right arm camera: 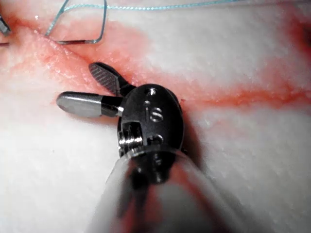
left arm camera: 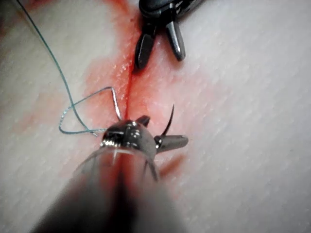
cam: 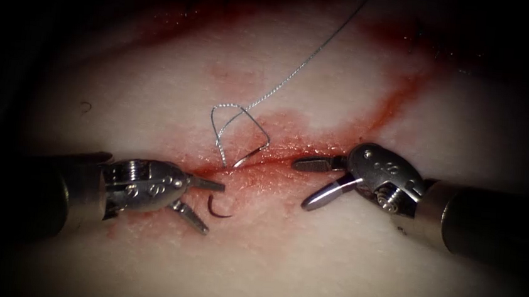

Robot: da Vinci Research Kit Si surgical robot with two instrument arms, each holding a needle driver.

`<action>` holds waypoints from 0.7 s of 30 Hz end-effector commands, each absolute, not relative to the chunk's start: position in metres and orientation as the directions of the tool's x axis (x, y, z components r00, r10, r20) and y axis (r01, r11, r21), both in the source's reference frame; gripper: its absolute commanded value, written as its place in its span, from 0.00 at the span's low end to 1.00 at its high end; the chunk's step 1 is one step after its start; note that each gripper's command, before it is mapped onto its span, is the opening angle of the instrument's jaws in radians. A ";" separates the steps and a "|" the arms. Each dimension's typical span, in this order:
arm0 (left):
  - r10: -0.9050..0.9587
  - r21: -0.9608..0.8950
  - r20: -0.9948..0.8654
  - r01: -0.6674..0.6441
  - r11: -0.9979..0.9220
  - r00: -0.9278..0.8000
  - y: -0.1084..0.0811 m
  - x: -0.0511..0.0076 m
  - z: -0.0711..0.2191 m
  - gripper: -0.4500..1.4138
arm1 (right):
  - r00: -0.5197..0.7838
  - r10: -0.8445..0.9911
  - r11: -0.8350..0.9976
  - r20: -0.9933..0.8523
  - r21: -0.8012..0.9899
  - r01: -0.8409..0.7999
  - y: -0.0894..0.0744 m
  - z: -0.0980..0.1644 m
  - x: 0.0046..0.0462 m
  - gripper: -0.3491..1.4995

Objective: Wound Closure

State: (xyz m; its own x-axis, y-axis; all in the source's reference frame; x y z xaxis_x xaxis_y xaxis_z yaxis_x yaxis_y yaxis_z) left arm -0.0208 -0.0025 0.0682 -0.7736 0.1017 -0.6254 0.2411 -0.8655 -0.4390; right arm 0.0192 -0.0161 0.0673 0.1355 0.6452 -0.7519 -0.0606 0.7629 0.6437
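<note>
Spreading across the whole scene, the tissue (cam: 306,259) is pale, wet and soft, with red fluid (cam: 401,99) streaked along the cut (cam: 276,159) and smeared far and right of it. That slick surface is the main hazard: anything resting on it could slide, and the soaked edges of the cut look easy to tear if pulled hard.

The right gripper (cam: 315,183) hovers at the right end of the cut with its jaws apart, holding nothing. The left gripper (cam: 203,203) sits on the near left side, jaws also apart and empty.

Between those left jaws the needle (cam: 219,209) emerges from the tissue, its dark curved tip standing free on the near side of the cut while its middle lies buried and its threaded tail end sticks out on the far side. With nothing clamped on it, the needle could slip back, or a poor grab near the tip might blunt or bend it.

The thread (cam: 296,69) trails from the far side, loops just beyond the cut and enters it. I judge that the loose loop could snag a jaw or knot.
</note>
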 end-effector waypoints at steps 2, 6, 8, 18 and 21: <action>0.089 -0.450 -0.622 0.261 -0.854 -0.778 -0.003 -0.0215 0.070 0.55 | 0.134 0.645 0.763 -0.752 0.644 -0.058 -0.016 0.068 0.0201 0.78; 0.081 -0.455 -0.619 0.272 -0.848 -0.782 -0.004 -0.0217 0.070 0.52 | 0.134 0.645 0.763 -0.752 0.644 -0.059 -0.016 0.068 0.0201 0.77; 0.080 -0.455 -0.620 0.275 -0.847 -0.781 -0.003 -0.0217 0.071 0.50 | 0.134 0.645 0.763 -0.752 0.644 -0.059 -0.016 0.068 0.0202 0.77; 0.093 -0.460 -0.627 0.271 -0.846 -0.773 -0.001 -0.0220 0.071 0.00 | 0.134 0.651 0.758 -0.747 0.650 -0.060 -0.017 0.068 0.0204 0.68; 0.131 -0.459 -0.644 0.244 -0.854 -0.754 -0.002 -0.0225 0.071 0.00 | 0.134 0.655 0.754 -0.744 0.654 -0.060 -0.017 0.068 0.0205 0.65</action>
